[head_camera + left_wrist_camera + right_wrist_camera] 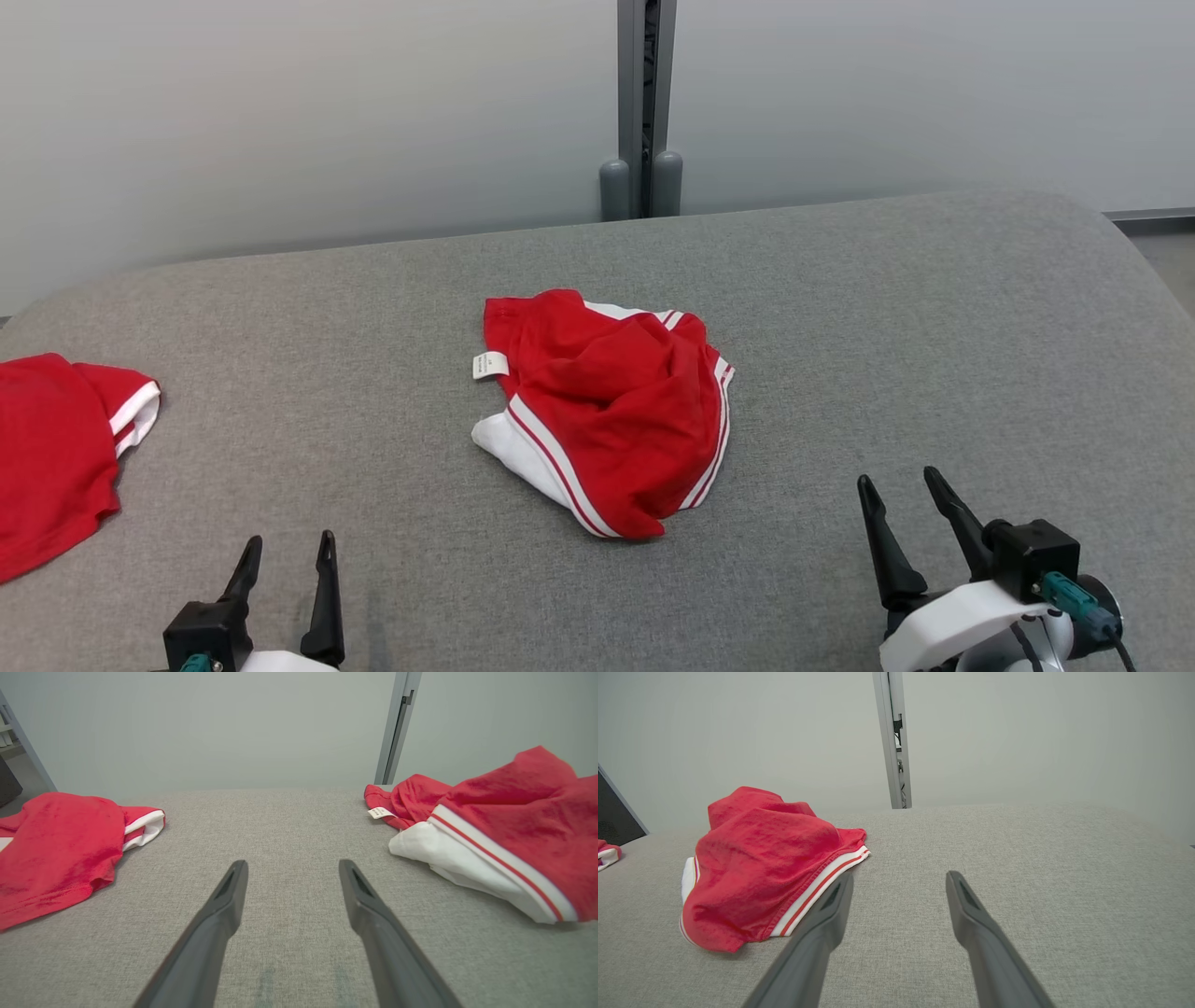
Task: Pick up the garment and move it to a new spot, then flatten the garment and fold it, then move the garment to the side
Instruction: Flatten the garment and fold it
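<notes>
A wide bench [934, 355] covered in grey woven cloth stands against a pale wall, where a grey upright post [642, 103] with two rounded feet rises behind its far edge. At the far left of the bench lies a second red top [51, 448] with a white-banded sleeve, well apart from everything else. The left fingers [325, 597] sit at the near left edge, spread apart and holding nothing, with bare grey cloth ahead of them. The right fingers [887, 551] sit at the near right, likewise parted and empty, tilted a little leftward. Only open bench surface lies between them and the garment [616, 411], which rests in the middle of the bench, nearer the right fingers than the left. It is a crumpled red piece, bunched into a rumpled mound with deep creases. White bands with thin red stripes run along its near-left and right edges, and a patch of plain white fabric sticks out at its near-left corner. A small white label [490, 365] pokes out on its left side.
</notes>
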